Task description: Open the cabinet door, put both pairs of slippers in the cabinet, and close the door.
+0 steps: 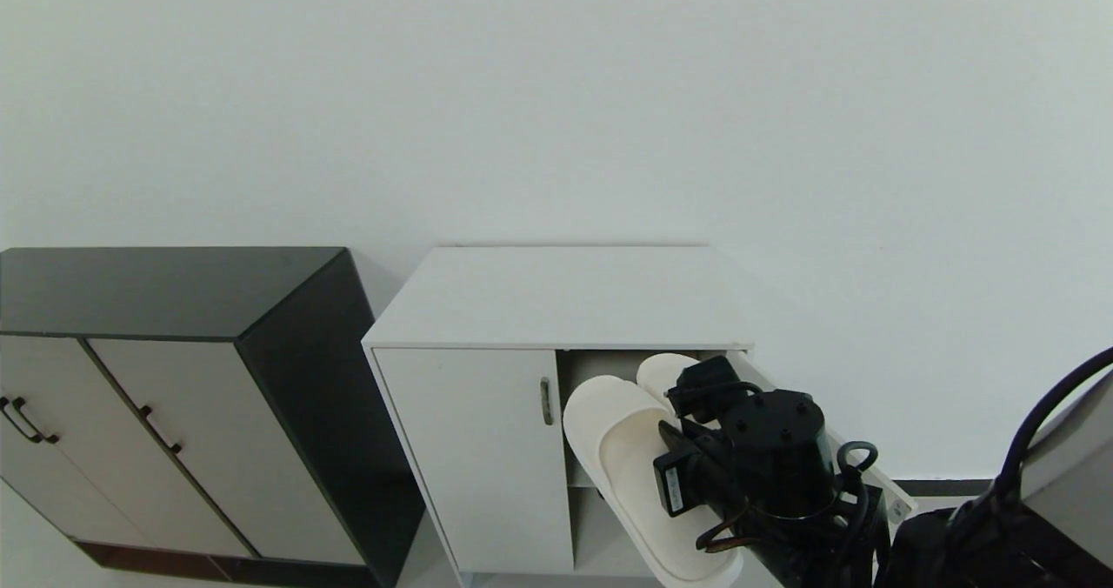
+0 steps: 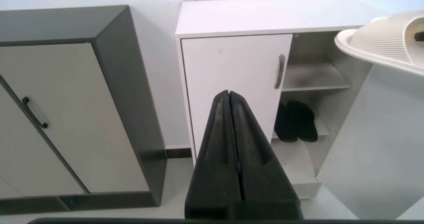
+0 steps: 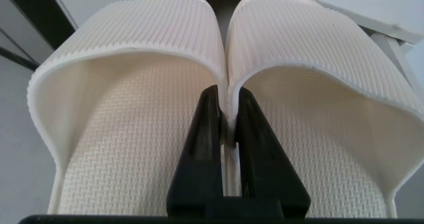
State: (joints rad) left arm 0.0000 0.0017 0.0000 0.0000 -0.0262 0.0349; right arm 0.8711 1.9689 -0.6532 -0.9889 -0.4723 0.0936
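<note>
The white cabinet [image 1: 556, 297] stands in the middle with its left door [image 1: 474, 457] closed and its right door [image 1: 896, 497] swung open. My right gripper [image 3: 228, 101] is shut on a pair of white slippers [image 3: 132, 65], pinching their inner edges together. It holds the white slippers [image 1: 622, 449] toes first at the open right compartment, near the upper shelf [image 2: 315, 78]. A pair of black slippers [image 2: 296, 120] lies on a lower shelf inside. My left gripper [image 2: 230, 118] is shut on nothing, back from the cabinet's closed door.
A dark cabinet [image 1: 174, 379] with three beige doors stands to the left of the white one, with a narrow gap between them. A plain wall runs behind both. Bare floor [image 2: 371, 151] lies in front of the open compartment.
</note>
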